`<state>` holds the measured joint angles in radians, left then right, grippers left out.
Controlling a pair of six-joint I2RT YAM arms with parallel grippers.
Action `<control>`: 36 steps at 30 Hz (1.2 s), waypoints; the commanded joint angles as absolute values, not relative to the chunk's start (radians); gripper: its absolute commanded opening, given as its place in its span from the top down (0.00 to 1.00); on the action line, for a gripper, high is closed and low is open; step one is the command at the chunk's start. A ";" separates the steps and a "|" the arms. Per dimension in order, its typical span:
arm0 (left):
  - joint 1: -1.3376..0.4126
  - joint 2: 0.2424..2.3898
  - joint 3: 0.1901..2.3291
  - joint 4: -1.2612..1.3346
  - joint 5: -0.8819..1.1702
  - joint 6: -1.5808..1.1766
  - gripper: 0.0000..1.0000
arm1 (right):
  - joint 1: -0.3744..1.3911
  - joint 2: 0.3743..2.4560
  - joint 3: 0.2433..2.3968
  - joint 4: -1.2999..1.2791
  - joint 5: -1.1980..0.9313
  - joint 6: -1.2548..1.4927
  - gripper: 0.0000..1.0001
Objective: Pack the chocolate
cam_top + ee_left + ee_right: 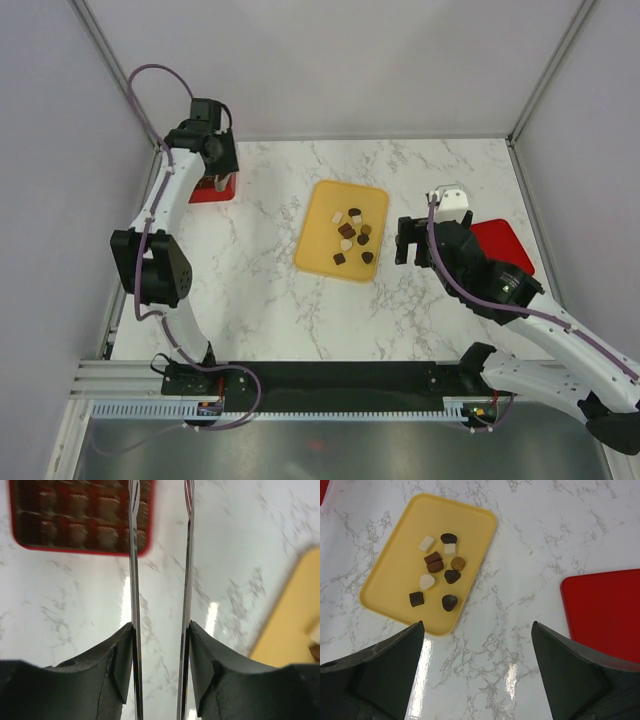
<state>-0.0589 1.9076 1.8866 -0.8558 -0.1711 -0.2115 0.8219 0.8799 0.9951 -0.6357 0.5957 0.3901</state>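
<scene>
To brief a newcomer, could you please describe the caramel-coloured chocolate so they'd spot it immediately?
Start at the yellow tray mid-table. Among its chocolates, the caramel-coloured chocolate lies on the cluster's right side. It alone is round, ridged and light brown.

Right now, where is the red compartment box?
In the top view the red box sits at the far-left corner of the table, left of the yellow tray.
</scene>
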 commanded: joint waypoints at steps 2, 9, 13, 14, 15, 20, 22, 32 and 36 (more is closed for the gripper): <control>-0.227 1.716 1.699 -0.842 -0.126 -0.198 0.48 | 0.822 0.845 1.031 -0.675 0.611 0.400 0.03; -0.458 1.505 1.474 -0.838 -0.034 -0.222 0.47 | 0.824 0.810 1.046 -0.716 0.618 0.416 0.03; -0.618 1.439 1.372 -0.838 -0.020 -0.284 0.46 | 0.822 0.789 1.039 -0.730 0.624 0.429 0.03; -0.644 1.431 1.343 -0.839 -0.040 -0.291 0.46 | 0.822 0.788 1.039 -0.733 0.623 0.431 0.03; -0.667 1.422 1.330 -0.841 -0.051 -0.304 0.45 | 0.822 0.787 1.040 -0.735 0.623 0.434 0.03; -0.787 1.430 1.276 -0.836 -0.071 -0.317 0.43 | 0.822 0.779 1.046 -0.750 0.624 0.439 0.04; -0.813 1.443 1.267 -0.831 -0.080 -0.322 0.42 | 0.822 0.775 1.049 -0.752 0.627 0.440 0.04; -0.851 1.512 1.250 -0.811 -0.109 -0.324 0.41 | 0.822 0.769 1.048 -0.756 0.632 0.442 0.04; -0.861 1.546 1.250 -0.802 -0.118 -0.321 0.41 | 0.824 0.767 1.049 -0.758 0.640 0.436 0.04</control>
<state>-0.8490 1.5284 1.2530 -0.8444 -0.0902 -0.2977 0.8219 0.7788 1.0073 -0.7578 0.6083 0.4335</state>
